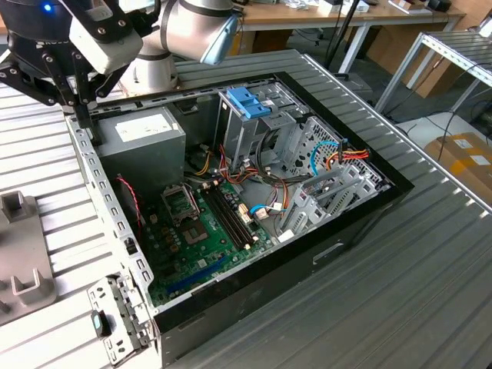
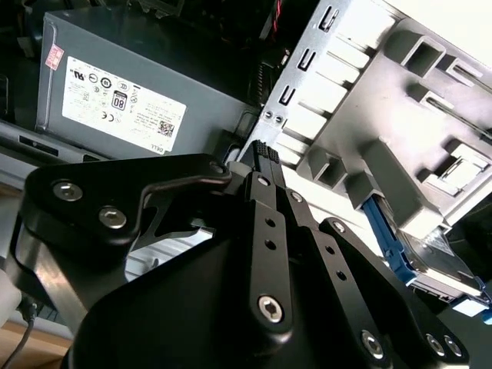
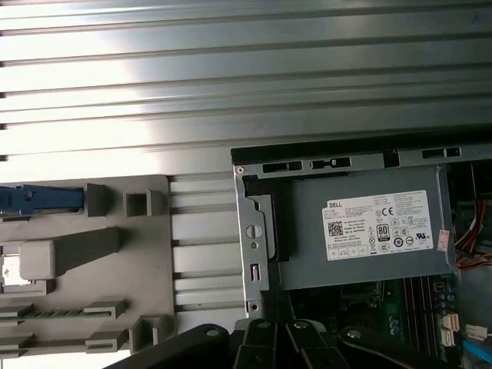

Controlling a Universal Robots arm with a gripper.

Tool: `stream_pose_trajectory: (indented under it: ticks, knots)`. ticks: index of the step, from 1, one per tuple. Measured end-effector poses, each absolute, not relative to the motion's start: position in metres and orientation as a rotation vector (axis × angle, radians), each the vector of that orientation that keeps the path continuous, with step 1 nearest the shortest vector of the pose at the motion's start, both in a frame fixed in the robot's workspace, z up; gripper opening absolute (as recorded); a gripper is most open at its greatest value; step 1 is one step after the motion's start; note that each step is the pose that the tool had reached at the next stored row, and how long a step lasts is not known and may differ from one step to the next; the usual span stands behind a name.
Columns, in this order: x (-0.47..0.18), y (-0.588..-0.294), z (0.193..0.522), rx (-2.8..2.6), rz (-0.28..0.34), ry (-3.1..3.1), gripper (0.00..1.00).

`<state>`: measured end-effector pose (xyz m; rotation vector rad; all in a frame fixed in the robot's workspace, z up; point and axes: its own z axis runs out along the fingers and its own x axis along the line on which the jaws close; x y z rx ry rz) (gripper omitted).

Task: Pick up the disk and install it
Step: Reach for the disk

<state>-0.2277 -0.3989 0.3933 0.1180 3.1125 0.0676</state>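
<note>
The disk (image 2: 440,257) lies in a grey holding fixture (image 2: 400,115) beside the computer case; in the second wrist view I see its grey metal face and a light-blue rail (image 2: 387,237). That blue rail (image 3: 38,200) also shows in the first wrist view, at the fixture's (image 3: 115,254) far end. My gripper (image 2: 261,151) hangs over the case's side wall near the power supply, apart from the disk, its black fingers together with nothing between them. In the exterior view the gripper (image 1: 75,98) is at the case's far left corner.
The open computer case (image 1: 361,223) lies on a ribbed metal table. Inside are the grey power supply (image 1: 142,138) with its white label, the green motherboard (image 1: 207,223), loose cables, and a drive cage holding a bare blue bracket (image 1: 250,101). The fixture (image 1: 19,246) sits on the exterior view's left.
</note>
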Motion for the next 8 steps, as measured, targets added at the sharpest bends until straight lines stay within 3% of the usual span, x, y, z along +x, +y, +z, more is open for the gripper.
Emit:
stream_pose_trajectory:
  ticks: [8]
  knots:
    - [-0.2347,-0.3989,0.3933,0.118,0.068,3.113,0.10]
